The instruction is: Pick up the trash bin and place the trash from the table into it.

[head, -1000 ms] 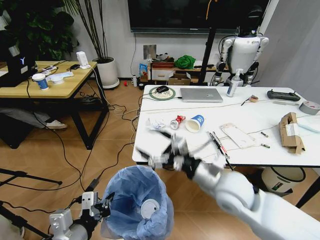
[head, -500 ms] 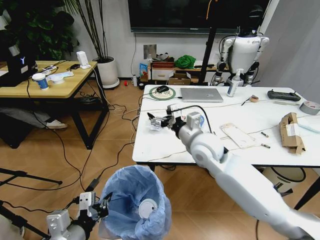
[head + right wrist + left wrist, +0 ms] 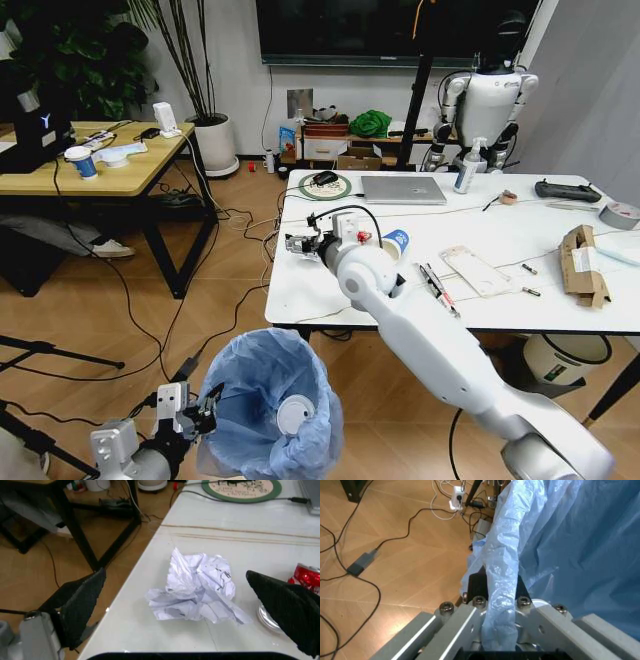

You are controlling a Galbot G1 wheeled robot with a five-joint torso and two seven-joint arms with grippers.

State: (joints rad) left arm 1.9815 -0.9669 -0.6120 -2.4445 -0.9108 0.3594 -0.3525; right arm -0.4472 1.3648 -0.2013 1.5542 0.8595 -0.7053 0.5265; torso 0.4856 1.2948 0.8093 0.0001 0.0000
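Right gripper (image 3: pixel 190 592) now back from bin (image 3: pixel 270 395), fingers (image 3: pixel 82 600) spread around paper (image 3: pixel 197 588) on counter (image 3: pixel 500 300): next pick. Left gripper (image 3: pixel 495 592) fingers clenched on bin rim.

Herringbone wood floor (image 3: pixel 90 300) strewn with black cables (image 3: pixel 225 215), a wooden desk (image 3: pixel 110 170) beside potted plants (image 3: pixel 200 120), a dark screen (image 3: pixel 385 30) on the white wall (image 3: pixel 235 85).

you've got a translucent blue crinkled bag lining the trash bin (image 3: pixel 268 400), white crumpled paper (image 3: pixel 197 588) with faint dark scribbles, a red can (image 3: pixel 307 576), a white-blue cup (image 3: pixel 396 241), brown cardboard (image 3: pixel 581 262), a white table (image 3: pixel 500 290) with faint veins, and black pads on the right pincer (image 3: pixel 190 603).
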